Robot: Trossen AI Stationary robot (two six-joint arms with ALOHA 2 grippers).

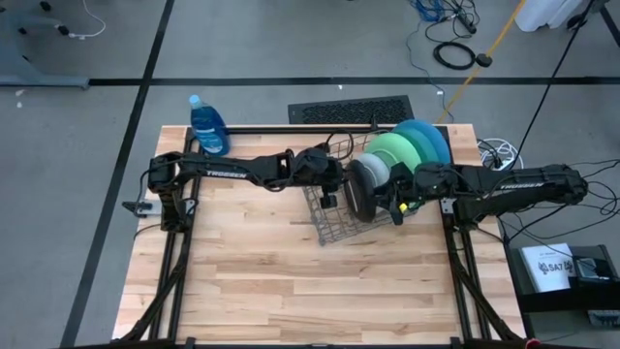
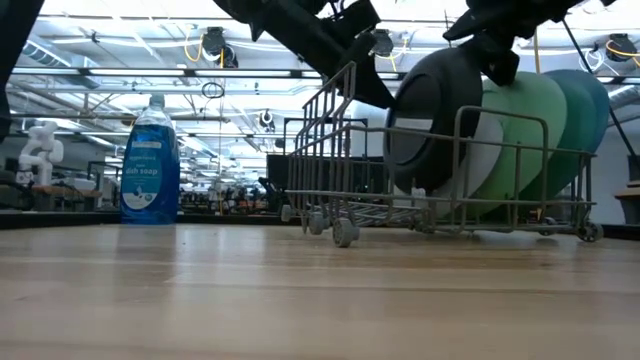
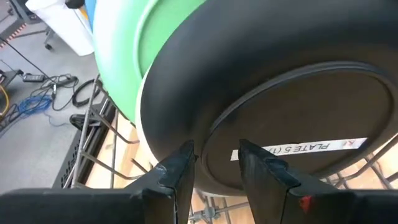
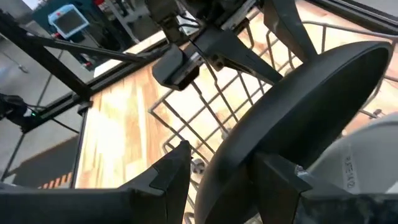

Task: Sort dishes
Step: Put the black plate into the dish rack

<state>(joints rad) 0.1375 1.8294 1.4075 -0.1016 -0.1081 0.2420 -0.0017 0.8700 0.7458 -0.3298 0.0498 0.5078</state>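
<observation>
A grey wire rack (image 1: pixel 327 221) stands at the table's far edge, right of the middle, with dishes on edge in it: a pale one (image 1: pixel 380 174), a light green one (image 1: pixel 392 155), a teal one (image 1: pixel 417 145) and a blue one (image 1: pixel 438 141). In front of them is the black dish (image 1: pixel 363 189), tilted, with my right gripper (image 4: pixel 224 155) shut on it. My left gripper (image 3: pixel 216 152) is open over the rack's left part. It faces the dish's labelled underside (image 3: pixel 280 93), with nothing between its fingers. My right gripper pinches the black dish's upper rim (image 4: pixel 239 155) between its two fingers, one on each face. The fingers come from the table's right, slanting down. The dish stands tilted on edge, its lower part (image 2: pixel 420 185) inside the rack; whether it rests there I cannot tell.
A blue dish-soap bottle (image 1: pixel 206 126) stands at the table's far left corner. The rack's empty slots (image 2: pixel 340 150) lie toward the table's left. Bare wood (image 1: pixel 291 291) fills the near half. Cables and a box (image 1: pixel 547 267) lie off the right edge.
</observation>
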